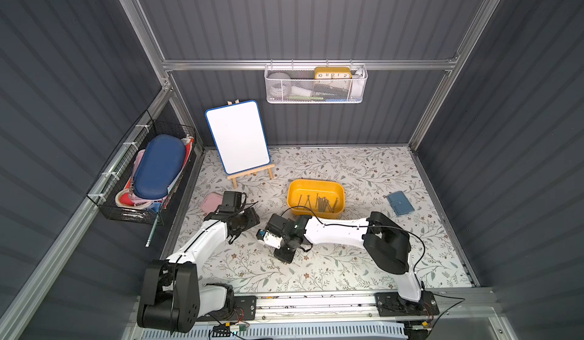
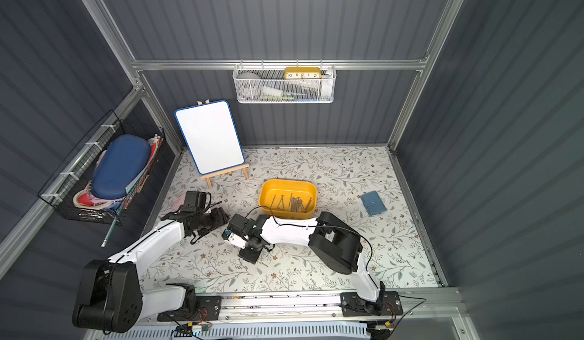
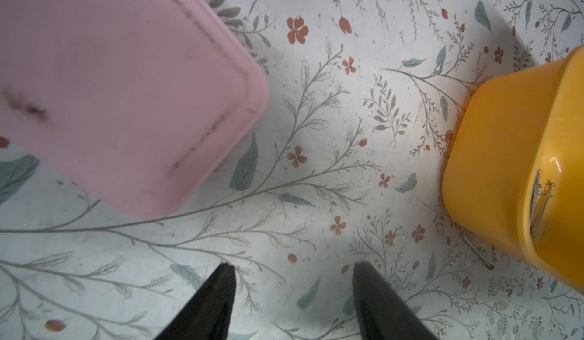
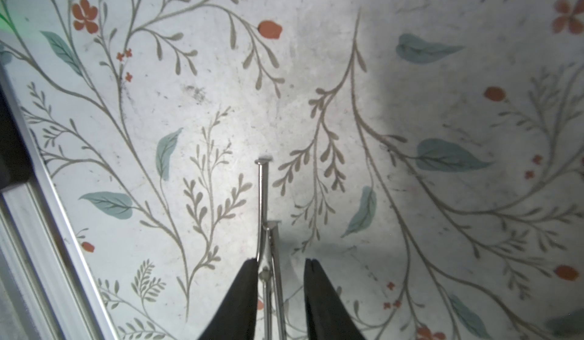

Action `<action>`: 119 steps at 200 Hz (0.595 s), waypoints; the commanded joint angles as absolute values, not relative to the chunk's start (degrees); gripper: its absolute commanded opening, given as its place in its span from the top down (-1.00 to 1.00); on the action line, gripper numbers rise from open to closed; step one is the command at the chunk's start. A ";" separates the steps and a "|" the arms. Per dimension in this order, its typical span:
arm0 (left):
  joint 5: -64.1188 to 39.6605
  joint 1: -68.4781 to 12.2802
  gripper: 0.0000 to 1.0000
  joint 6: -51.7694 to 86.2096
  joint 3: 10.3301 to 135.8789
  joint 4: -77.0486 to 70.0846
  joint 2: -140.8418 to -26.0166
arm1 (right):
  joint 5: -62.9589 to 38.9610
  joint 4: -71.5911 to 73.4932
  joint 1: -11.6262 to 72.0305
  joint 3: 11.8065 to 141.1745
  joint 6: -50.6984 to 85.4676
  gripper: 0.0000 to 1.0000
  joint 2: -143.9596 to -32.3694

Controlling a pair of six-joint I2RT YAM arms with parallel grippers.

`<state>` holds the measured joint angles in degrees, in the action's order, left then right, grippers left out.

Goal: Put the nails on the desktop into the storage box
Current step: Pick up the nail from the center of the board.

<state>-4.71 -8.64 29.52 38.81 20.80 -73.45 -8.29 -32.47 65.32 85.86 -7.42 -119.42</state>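
I have the right gripper (image 4: 280,264) low over the desktop (image 4: 196,79), toward its front edge. Its jaws are part-way apart and straddle two or three loose nails (image 4: 264,196). These lie bunched against one finger (image 4: 240,291) with a clear gap to the other, so nothing is clamped yet. The storage box (image 1: 316,185) sits further back, with a pile of nails (image 1: 320,203) already in it. My worry is the close. The thin shanks overlap, and I judge that squeezing could roll one over another, scissor them, or catch only one and send the rest skidding across the smooth surface. A pinch away from their middle could also let them pivot and drop on the way to the box. The left gripper (image 3: 294,267) hangs open and empty between the pink case (image 3: 110,85) and the box. A stray nail (image 3: 477,253) lies on the desktop right at the box's base, easy to overlook or to knock out of reach.
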 commanded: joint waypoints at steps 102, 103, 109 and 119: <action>-4.96 -8.79 -0.29 28.95 38.01 20.94 -73.08 | -5.50 -35.33 65.58 89.28 -8.43 0.87 -124.95; -4.98 -8.79 -0.29 28.98 38.03 20.93 -73.06 | -5.52 -35.33 65.57 89.29 -8.48 0.88 -124.97; -5.05 -8.85 -0.29 28.93 38.05 20.92 -73.07 | -5.28 -35.46 65.63 89.45 -8.56 0.91 -125.38; -5.07 -8.79 -0.29 28.98 38.06 20.94 -73.08 | -4.82 -36.03 65.58 89.94 -8.76 1.00 -125.99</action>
<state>-4.71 -8.64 29.50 38.81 20.80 -73.45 -6.81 -33.36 65.32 89.19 -8.19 -122.74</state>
